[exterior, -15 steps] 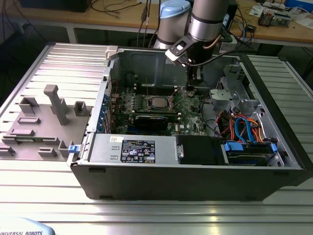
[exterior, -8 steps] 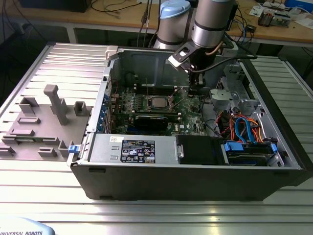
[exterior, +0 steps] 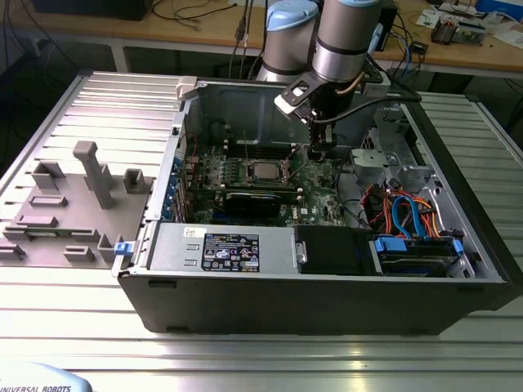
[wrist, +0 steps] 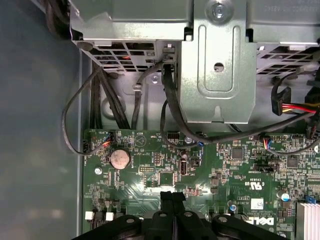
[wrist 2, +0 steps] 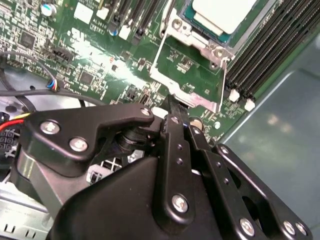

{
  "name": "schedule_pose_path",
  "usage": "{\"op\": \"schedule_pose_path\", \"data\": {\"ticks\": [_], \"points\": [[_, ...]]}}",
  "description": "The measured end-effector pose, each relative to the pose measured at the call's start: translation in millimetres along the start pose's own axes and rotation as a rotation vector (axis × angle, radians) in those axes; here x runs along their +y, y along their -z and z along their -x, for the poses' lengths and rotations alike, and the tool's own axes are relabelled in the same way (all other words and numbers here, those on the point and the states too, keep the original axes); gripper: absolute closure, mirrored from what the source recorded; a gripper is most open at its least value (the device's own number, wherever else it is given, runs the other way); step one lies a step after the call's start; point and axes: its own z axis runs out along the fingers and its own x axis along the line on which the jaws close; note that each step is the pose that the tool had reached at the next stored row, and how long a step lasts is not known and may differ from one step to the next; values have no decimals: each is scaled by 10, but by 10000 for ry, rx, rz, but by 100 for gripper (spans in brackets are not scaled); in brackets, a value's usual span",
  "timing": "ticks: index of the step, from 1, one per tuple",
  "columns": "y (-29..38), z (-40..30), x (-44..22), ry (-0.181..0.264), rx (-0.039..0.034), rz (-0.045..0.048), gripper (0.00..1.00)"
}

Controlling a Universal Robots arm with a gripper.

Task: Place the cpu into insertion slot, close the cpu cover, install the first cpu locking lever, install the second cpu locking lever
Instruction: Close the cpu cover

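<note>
Table: ribbed metal table (exterior: 73, 294) under everything, with a grey plastic fixture block (exterior: 73, 208) parked on it, to the exterior view's left of the case.
Case: open PC case (exterior: 327, 306), side panel off. Inside there's a power supply (exterior: 221, 249) along the near wall, a drive cage (wrist: 215, 65) with cables (wrist: 170, 110) drooping onto the board, and the motherboard (exterior: 211, 173) across the floor.
In my way: black graphics card (exterior: 260, 200) just on the near side of the socket, RAM slots (wrist 2: 260, 60) right beside it, coin battery (wrist: 120, 159) further off.
Socket: insertion slot (wrist 2: 192, 41) already has the cpu (wrist 2: 225, 14) sitting in it, silver top up.
Cover: cpu cover (wrist 2: 187, 92) is swung open, with green board showing through its open centre.
My arm: arm (exterior: 347, 33) drops straight down into the case, just to the exterior view's right of the socket.
Pincer: gripper (wrist: 172, 195) fingers are squeezed together with nothing visible between them. The tips are right at the cover's free edge, but I can't tell if they're touching it.
</note>
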Motion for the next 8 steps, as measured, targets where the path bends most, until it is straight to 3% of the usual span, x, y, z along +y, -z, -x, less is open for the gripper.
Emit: {"op": "schedule_pose_path", "data": {"ticks": [8], "points": [[-1, 0, -10, 0, 1, 1, 89]]}}
